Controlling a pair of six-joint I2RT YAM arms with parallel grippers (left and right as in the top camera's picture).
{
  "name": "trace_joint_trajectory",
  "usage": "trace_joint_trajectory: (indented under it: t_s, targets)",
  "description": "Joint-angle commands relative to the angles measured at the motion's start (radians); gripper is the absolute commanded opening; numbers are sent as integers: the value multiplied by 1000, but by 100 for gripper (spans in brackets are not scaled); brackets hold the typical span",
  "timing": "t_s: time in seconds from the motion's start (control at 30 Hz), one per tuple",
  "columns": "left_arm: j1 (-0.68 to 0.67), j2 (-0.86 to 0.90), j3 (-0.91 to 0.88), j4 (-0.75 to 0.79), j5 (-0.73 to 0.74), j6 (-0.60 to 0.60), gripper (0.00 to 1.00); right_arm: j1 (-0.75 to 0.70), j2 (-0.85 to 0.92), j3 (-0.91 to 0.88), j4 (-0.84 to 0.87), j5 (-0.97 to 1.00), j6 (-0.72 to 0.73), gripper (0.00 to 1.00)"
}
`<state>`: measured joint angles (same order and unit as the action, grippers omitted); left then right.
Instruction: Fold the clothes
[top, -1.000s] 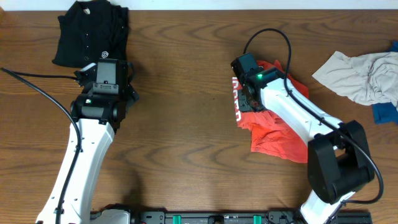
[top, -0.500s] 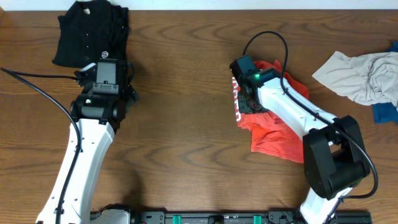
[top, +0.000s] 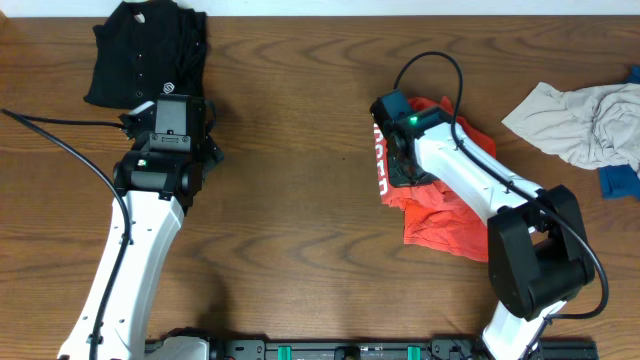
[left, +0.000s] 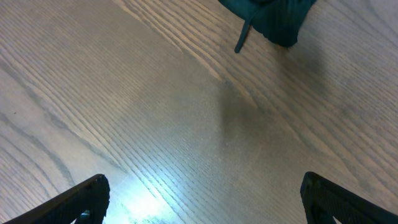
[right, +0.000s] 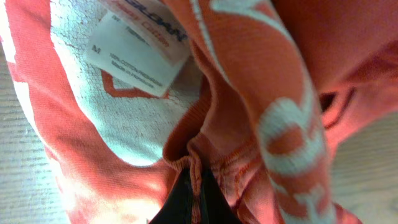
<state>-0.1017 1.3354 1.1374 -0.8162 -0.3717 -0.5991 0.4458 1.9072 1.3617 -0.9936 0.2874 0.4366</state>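
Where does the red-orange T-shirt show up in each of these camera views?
Overhead: the T-shirt lies right of centre, under the right gripper.
Left wrist: not in it.
Right wrist: the T-shirt fills the picture.
Shared landmark: its white lettering, seen in the overhead and right wrist views.

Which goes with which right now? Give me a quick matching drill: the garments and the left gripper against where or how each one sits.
Things:
1. black shirt
2. red-orange T-shirt
3. pale grey garment
4. left gripper

States:
A. open above the bare table
B. pinched in the shut right gripper
C. crumpled at the right edge of the overhead view
D. lying at the top left of the overhead view

Pairs: 1-D, 2-B, 3-C, 4-A
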Motion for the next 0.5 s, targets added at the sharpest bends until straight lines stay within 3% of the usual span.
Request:
trace_joint_trajectory:
  t_s: [0.0, 0.47]
  targets:
    - [3, 4, -17, -6, -3, -5, 98, -29, -56, 56, -28, 29, 20, 1]
    - [3, 4, -17, -6, -3, -5, 98, -208, -167, 69, -104, 24, -9, 1]
